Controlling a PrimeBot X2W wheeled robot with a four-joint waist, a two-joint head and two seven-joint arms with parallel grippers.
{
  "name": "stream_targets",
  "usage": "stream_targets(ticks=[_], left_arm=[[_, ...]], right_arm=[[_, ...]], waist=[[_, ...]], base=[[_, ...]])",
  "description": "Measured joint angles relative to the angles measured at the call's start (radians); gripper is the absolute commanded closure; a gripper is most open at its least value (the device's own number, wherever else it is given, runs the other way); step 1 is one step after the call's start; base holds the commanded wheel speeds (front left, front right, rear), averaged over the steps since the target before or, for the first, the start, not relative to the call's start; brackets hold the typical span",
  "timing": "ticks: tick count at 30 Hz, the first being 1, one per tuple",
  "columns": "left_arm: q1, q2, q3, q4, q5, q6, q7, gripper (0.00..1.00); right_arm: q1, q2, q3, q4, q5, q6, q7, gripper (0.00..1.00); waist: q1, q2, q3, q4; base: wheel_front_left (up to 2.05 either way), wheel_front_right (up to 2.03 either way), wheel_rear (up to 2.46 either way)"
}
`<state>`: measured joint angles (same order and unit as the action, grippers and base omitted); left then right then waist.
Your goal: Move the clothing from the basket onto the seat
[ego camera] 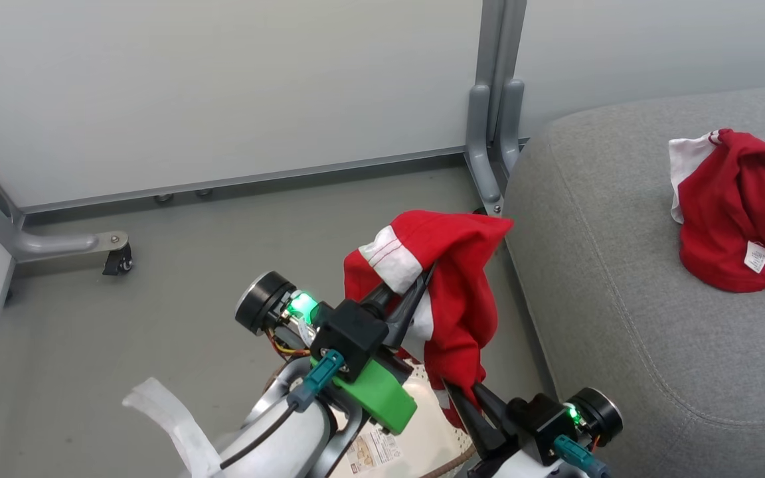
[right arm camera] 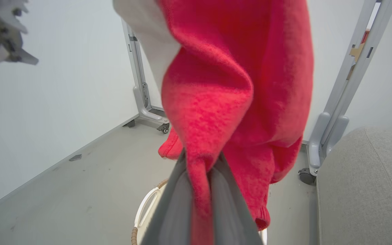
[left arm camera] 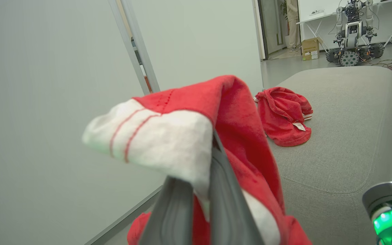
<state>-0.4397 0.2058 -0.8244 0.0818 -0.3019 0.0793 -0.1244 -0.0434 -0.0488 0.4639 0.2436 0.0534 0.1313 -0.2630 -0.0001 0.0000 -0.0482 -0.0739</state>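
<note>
You had the head camera high, looking forward and down at the floor, with the seat [ego camera: 621, 299] along its right side and the held garment [ego camera: 455, 292] close below. The left wrist camera sat right behind its fingers [left arm camera: 172, 217], facing low across the seat toward the laid garment [left arm camera: 284, 119], which the head camera also caught at its right edge. The right wrist camera looked along its fingers [right arm camera: 179, 211] toward floor and wall, the cloth very near, the basket [right arm camera: 145, 207] just beneath. All three shared the held garment.
</note>
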Motion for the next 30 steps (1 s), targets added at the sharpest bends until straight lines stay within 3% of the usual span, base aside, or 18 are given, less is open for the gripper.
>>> stream_targets(ticks=[5, 7, 8, 30], left_arm=[[0.001, 0.002, -0.005, 0.019, -0.008, 0.000, 0.007, 0.97], [0.002, 0.002, -0.009, 0.025, -0.010, 0.000, 0.015, 0.53], [0.002, 0.002, -0.010, 0.027, -0.010, 0.001, 0.015, 0.00], [-0.002, 0.023, -0.022, 0.045, -0.015, 0.013, 0.037, 0.00]], right_arm=[[0.004, 0.000, -0.018, -0.001, -0.007, 0.000, 0.000, 1.00], [0.004, 0.000, -0.022, 0.000, -0.011, 0.000, 0.000, 1.00], [0.004, 0.000, -0.023, 0.000, -0.011, 0.000, 0.000, 1.00], [0.003, 0.000, -0.040, -0.005, -0.007, 0.000, 0.000, 1.00]], waist=[[0.0000, 0.0000, 0.008, 0.004], [0.0000, 0.0000, 0.009, 0.005], [0.0000, 0.0000, 0.009, 0.005], [0.0001, 0.0000, 0.020, -0.001]], base=[[0.00, 0.00, 0.00], [0.00, 0.00, 0.00], [0.00, 0.00, 0.00], [0.00, 0.00, 0.00]])
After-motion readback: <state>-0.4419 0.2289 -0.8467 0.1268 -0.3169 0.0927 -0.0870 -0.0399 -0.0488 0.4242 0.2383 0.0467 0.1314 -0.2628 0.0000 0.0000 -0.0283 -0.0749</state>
